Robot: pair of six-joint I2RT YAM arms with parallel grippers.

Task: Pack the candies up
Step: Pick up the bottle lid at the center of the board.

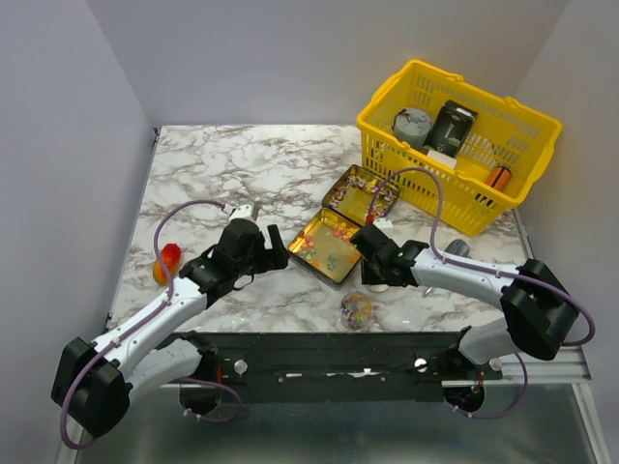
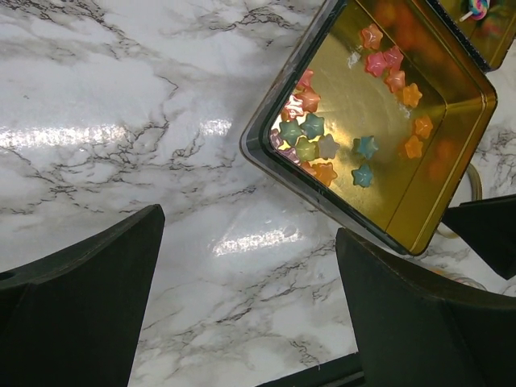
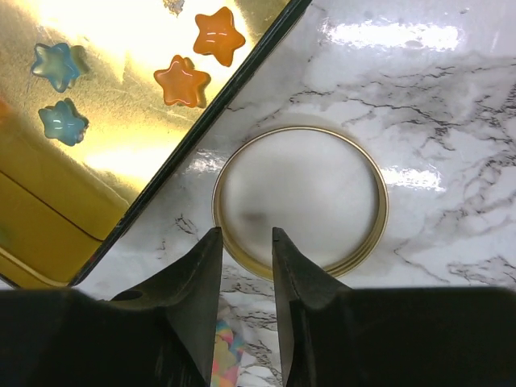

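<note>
**Bracketing the gold tin: left gripper wide, right gripper nearly closed**

Far left on the white marble-pattern tabletop (image 1: 232, 164): an orange-red lump (image 1: 166, 263), beside the left arm and touching nothing else.

Left gripper (image 2: 250, 226): fingers spread wide, nothing between them. It hangs over bare marble just left of the tin.

Centre: an open rectangular gold metal tin (image 2: 439, 189) sits diagonally between the two grippers. The small glossy star-shaped candies (image 2: 310, 137) lie loose on its floor in orange, red, pink, green and teal. Most are bunched in the corner nearest the left gripper, with a few along the far wall.

Behind it and touching it is a second shallow gold tin half (image 1: 346, 184), holding wrapped sweets too small to make out.

Nearer the arm bases sits a small round clear pot of mixed-colour sweets (image 1: 356, 309), on its own on the marble.

Right gripper (image 3: 246, 234): fingers almost together with a thin gap. The tips are over the near edge of a flat round gold-rimmed lid (image 3: 300, 197), which lies just beside the tin's edge. Cannot tell whether they pinch the rim.

Far right: a yellow plastic basket (image 1: 426, 188) holding a grey round tin (image 1: 413, 124), a black box (image 1: 450, 126) and an orange cylinder (image 1: 498, 177).
</note>
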